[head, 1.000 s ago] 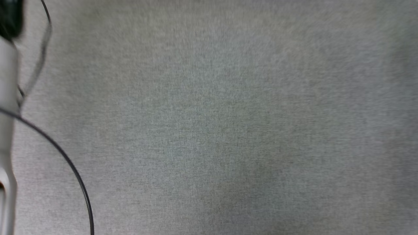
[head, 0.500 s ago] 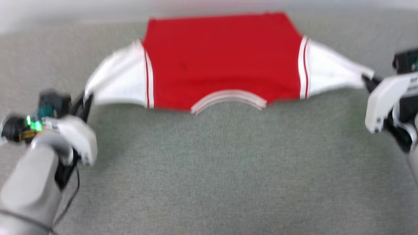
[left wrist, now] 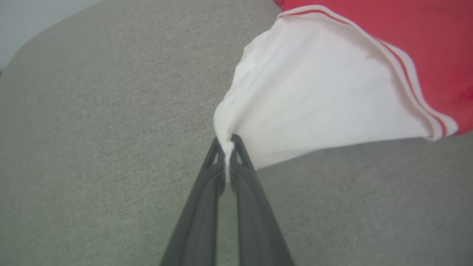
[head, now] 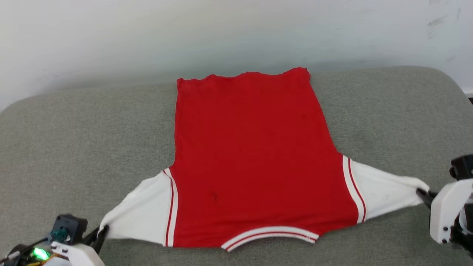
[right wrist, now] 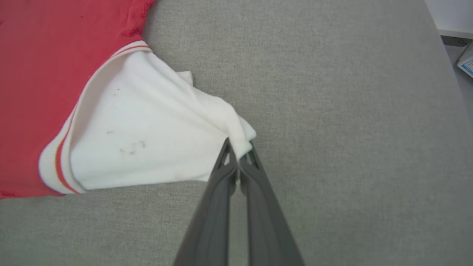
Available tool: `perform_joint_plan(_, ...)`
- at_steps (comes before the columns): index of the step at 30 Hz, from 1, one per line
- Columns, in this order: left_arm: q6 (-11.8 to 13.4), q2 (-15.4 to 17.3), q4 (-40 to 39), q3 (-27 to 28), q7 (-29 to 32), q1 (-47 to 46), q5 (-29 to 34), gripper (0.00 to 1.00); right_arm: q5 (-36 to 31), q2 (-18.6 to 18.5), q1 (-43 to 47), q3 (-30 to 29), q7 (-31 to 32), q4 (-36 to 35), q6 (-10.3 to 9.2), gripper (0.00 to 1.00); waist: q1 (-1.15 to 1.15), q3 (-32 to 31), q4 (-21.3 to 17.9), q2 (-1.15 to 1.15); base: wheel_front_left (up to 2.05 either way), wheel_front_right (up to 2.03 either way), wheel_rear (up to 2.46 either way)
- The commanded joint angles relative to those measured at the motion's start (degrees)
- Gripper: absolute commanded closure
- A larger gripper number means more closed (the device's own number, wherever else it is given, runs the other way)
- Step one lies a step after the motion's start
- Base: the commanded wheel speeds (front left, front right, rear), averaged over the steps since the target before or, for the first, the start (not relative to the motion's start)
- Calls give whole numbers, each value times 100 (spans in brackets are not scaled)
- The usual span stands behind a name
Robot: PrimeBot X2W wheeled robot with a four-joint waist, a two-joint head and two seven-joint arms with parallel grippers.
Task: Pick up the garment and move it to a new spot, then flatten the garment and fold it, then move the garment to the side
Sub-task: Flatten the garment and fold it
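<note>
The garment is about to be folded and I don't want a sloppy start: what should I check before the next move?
1. Left gripper shut on the left sleeve tip: ok.
2. Right gripper shut on the right sleeve tip: ok.
3. Garment body flat on the grey cushion: ok.
4. The right sleeve smooth: not ok, bunched at the fingertips.
5. Front or back facing up: cannot tell, the upper face is plain red.

Red garment point(head: 251, 159) spread flat on grey cushion, white sleeves stretched sideways.
</note>
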Motion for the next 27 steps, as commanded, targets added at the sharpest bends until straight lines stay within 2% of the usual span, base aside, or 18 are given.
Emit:
perform_joint_plan(1, 125, 79, -141, 43, 48, 267, -68, 100, 39, -98, 285, -117, 89, -116, -12, 100, 2, -72, -37, 0, 0, 0, 0)
perform_joint_plan(5, 367, 92, -686, 56, 210, 999, -309, 100, 164, -62, 1052, -461, 404, -570, -12, 100, 2, -121, -64, 0, 0, 0, 0)
perform_joint_plan(9, 491, 117, -1062, -15, 283, 1428, -389, 100, 166, -65, 1683, -692, 756, -1034, -11, 100, 2, -109, -74, 0, 0, 0, 0)
perform_joint_plan(18, 593, 60, -1570, -105, 485, 1380, -382, 100, 52, 163, 2077, -1249, 1135, -1805, -9, 100, 2, 122, 17, 0, 0, 0, 0)
perform_joint_plan(19, 574, 33, -1625, -125, 512, 1338, -402, 100, 31, 171, 2051, -1287, 1174, -1865, -9, 0, 2, 156, 38, 0, 0, 0, 0)
perform_joint_plan(24, 496, 6, -1938, -193, 617, 1199, -435, 100, 78, 111, 1885, -1345, 1391, -2214, -8, 0, 2, 314, 135, 0, 0, 0, 0)
perform_joint_plan(27, 561, 32, -2285, -168, 643, 1206, -430, 100, 169, 199, 1601, -1490, 1602, -2564, -7, 0, 2, 489, 221, 0, 0, 0, 0)
